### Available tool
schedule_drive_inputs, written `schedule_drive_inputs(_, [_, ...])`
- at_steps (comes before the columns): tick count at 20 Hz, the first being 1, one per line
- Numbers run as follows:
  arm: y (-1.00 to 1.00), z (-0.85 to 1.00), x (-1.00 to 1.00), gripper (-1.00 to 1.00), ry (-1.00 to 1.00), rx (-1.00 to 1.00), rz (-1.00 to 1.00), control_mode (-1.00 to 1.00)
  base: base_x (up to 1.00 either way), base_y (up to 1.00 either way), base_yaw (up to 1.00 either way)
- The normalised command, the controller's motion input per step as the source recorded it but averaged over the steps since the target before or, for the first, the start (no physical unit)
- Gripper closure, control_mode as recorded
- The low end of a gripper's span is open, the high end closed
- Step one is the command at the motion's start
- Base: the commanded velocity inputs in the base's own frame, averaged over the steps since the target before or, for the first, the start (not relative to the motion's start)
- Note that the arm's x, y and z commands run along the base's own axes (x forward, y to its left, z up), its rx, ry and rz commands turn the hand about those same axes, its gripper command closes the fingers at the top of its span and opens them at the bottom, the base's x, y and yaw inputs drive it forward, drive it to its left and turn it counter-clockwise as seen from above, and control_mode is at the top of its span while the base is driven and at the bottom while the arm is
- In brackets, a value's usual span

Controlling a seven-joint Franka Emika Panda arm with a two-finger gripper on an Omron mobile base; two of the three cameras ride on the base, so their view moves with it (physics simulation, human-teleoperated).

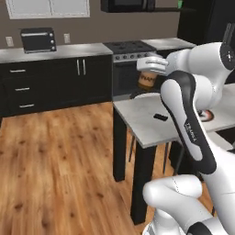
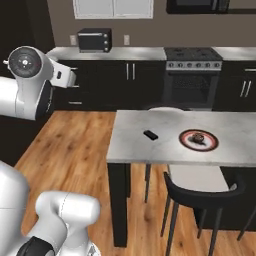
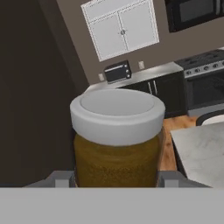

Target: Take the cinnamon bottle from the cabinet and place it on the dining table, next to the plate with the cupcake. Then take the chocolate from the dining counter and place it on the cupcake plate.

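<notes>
The gripper (image 1: pixel 151 69) pinches the cinnamon bottle (image 1: pixel 148 79) by its sides near the upper middle of the left base view, beyond the dining table's (image 1: pixel 137 117) far left edge, while the plate (image 2: pixel 199 140) lies farther right along the slab.

"What is the robot's hand holding?"
"The gripper (image 1: pixel 151 69) is closed around the cinnamon bottle (image 1: pixel 148 79), up over the floor, left of the dining table (image 1: pixel 137 120)."
"What's on the table?"
"The tiny black chocolate (image 1: pixel 160 117), near the arm."
</notes>
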Motion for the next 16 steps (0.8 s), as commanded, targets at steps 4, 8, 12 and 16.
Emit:
schedule_drive_inputs(4, [0.00,0.00,0.00,1.00,0.00,0.00,0.00,1.00,0.03,-0.67,0.26])
schedule_drive_inputs(8, [0.00,0.00,0.00,1.00,0.00,0.00,0.00,1.00,0.20,-0.51,0.19])
schedule_drive_inputs(12, [0.00,0.00,0.00,1.00,0.00,0.00,0.00,1.00,0.35,-0.30,0.08])
schedule_drive_inputs(16, [0.00,0.00,0.00,1.00,0.00,0.00,0.00,1.00,0.61,-0.32,0.04])
